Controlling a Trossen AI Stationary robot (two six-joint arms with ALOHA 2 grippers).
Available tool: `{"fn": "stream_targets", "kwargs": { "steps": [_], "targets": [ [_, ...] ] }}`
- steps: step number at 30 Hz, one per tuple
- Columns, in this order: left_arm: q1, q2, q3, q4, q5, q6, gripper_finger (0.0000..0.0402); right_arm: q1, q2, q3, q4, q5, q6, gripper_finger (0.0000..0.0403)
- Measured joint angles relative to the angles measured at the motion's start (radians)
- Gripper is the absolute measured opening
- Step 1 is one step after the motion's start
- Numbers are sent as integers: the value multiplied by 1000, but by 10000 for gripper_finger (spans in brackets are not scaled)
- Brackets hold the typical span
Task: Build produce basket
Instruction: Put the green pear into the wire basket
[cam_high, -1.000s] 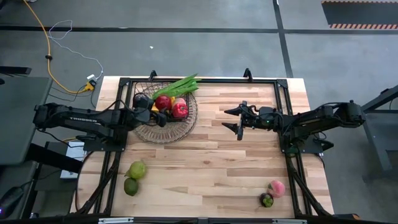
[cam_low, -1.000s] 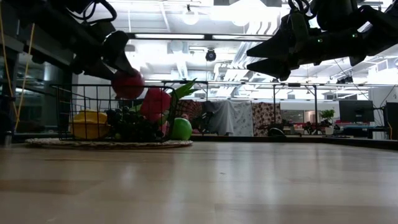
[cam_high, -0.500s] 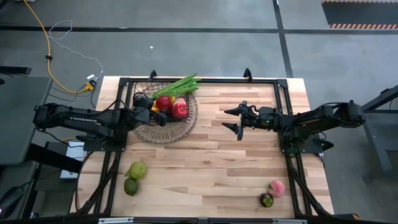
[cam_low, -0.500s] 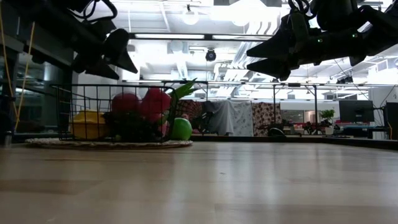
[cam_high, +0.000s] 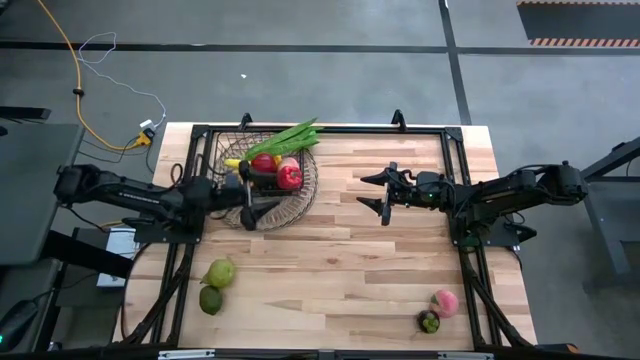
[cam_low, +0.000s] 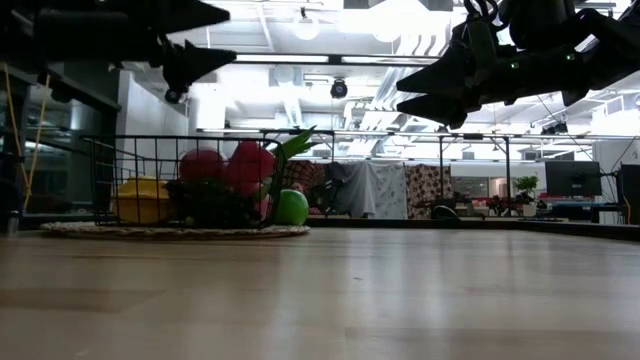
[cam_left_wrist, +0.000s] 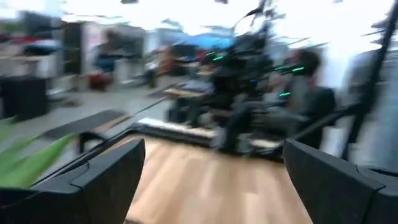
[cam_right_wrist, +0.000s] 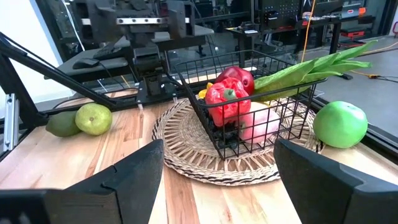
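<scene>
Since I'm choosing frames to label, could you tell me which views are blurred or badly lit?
Left wrist view: smeared throughout, only the dark fingers readable. Right wrist view: sharp, the basket and red pepper clear. Low view: bright ceiling lights leave both arms as silhouettes. High view: evenly lit, no glare.

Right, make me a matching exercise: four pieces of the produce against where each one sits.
Things:
1. red pepper
2. pink fruit
3. leafy stalks
4. pale green fruit

Places:
A. on the table, next to a darker green fruit
B. inside the basket
C. on the table, next to a dark purple piece
D. poking out over the basket's rim

Pairs: 1-B, 2-C, 3-D, 4-A
</scene>
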Motion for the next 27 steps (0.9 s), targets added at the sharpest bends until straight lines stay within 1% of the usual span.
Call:
{"fn": "stream_targets", "kwargs": {
  "steps": [2, 8, 27],
  "targets": [
    [11, 0, -16, 30, 59, -1, 367, 0, 0, 0, 0, 0, 0, 296],
    [19, -1, -17, 20, 99, 11, 367, 0, 0, 0, 1, 0, 0, 296],
    [19, 0, -17, 20, 101, 16, 367, 0, 0, 0, 2, 0, 0, 296]
  ]
}}
